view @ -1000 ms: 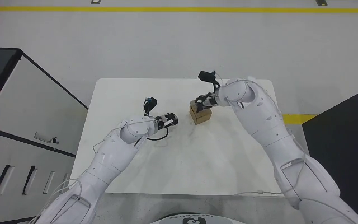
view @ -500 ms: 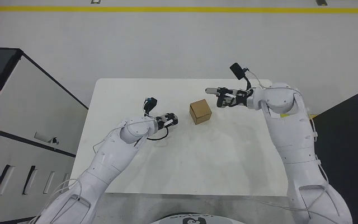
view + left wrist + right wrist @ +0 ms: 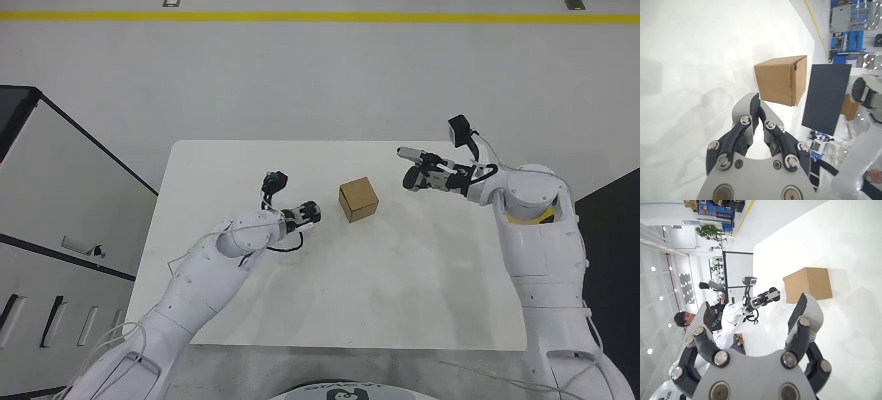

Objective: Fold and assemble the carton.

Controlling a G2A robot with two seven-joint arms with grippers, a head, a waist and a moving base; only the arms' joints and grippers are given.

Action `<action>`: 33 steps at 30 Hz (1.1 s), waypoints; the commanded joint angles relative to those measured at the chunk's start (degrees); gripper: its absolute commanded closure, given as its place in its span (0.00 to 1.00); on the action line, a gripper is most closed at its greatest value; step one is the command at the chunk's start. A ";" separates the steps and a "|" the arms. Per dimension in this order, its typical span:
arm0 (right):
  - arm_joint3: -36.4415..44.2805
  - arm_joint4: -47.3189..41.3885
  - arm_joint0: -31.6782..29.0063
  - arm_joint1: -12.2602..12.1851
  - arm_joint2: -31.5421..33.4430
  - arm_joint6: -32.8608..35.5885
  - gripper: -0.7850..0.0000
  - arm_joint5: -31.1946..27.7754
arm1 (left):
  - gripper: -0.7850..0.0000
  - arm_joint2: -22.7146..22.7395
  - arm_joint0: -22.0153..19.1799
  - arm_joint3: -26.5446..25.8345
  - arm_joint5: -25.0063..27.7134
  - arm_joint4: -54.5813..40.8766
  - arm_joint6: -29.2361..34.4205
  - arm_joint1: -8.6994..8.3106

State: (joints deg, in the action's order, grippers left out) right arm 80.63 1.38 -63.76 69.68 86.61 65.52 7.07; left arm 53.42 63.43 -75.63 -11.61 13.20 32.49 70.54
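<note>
White counter [image 3: 400,290] stands on a pale grey floor [image 3: 320,80], with a yellow line [image 3: 320,15] at 12 o'clock. The closed brown carton [image 3: 358,198] sits just past centre. The left gripper [image 3: 312,211] is at its 9 o'clock, pinched narrow and empty. The right gripper [image 3: 408,167] is at 3 o'clock, spread wide.
</note>
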 commanded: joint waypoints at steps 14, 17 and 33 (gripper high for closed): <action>0.01 0.01 0.00 0.00 0.01 0.01 0.00 -0.01 | 0.00 -2.85 2.50 -1.24 21.52 17.84 -13.35 -0.82; 0.01 0.01 0.00 0.00 0.01 0.01 0.00 -0.01 | 0.00 -2.85 2.50 -1.24 21.52 17.84 -13.35 -0.82; 0.01 0.01 0.00 0.00 0.01 0.01 0.00 -0.01 | 0.00 -5.85 -0.51 4.56 40.36 34.39 -26.89 -0.57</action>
State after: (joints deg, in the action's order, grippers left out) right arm 80.64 1.38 -63.76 69.68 86.62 65.53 7.06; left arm 47.55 62.88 -70.96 28.85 47.81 5.44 69.98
